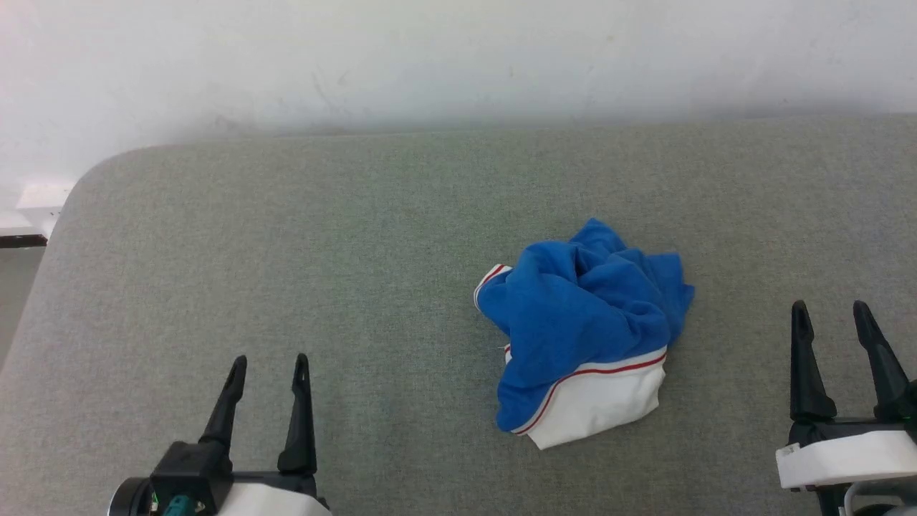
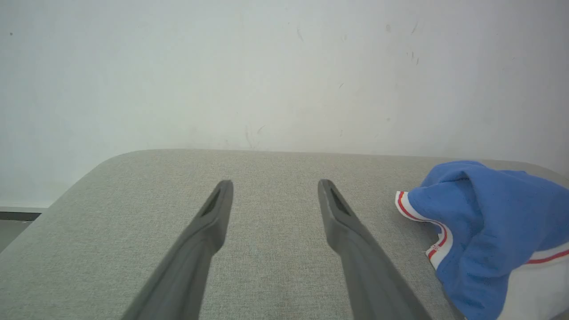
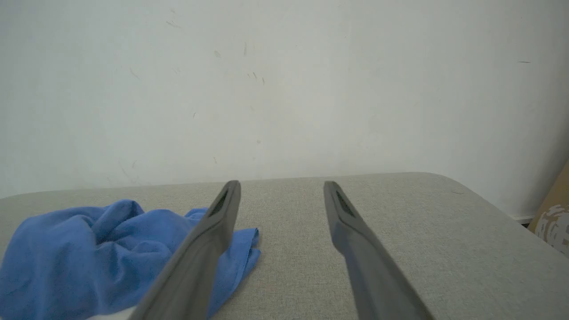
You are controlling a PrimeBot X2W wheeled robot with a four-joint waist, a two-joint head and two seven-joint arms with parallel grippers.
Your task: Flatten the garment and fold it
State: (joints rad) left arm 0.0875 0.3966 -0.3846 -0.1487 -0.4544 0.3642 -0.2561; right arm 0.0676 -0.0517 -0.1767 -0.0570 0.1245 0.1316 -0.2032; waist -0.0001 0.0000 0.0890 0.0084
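Observation:
The garment (image 1: pixel 584 326) lies crumpled in a heap on the grey padded table (image 1: pixel 322 244), right of centre: bright blue cloth with a white sleeve edged in red stripes at its near side. Its lettering is hidden in the folds. My left gripper (image 1: pixel 270 367) hovers open at the lower left, well apart from the heap. My right gripper (image 1: pixel 831 312) stands open at the lower right, just right of the heap. In the left wrist view the garment (image 2: pixel 493 231) sits to the right of the gripper (image 2: pixel 275 189). In the right wrist view the garment (image 3: pixel 89 249) lies left of the gripper (image 3: pixel 281 189).
A white wall (image 1: pixel 458 57) runs behind the table's far edge. The table's rounded left corner (image 1: pixel 100 172) drops to the floor at the far left. A brown cardboard-like object (image 3: pixel 553 218) stands beyond the table's right end.

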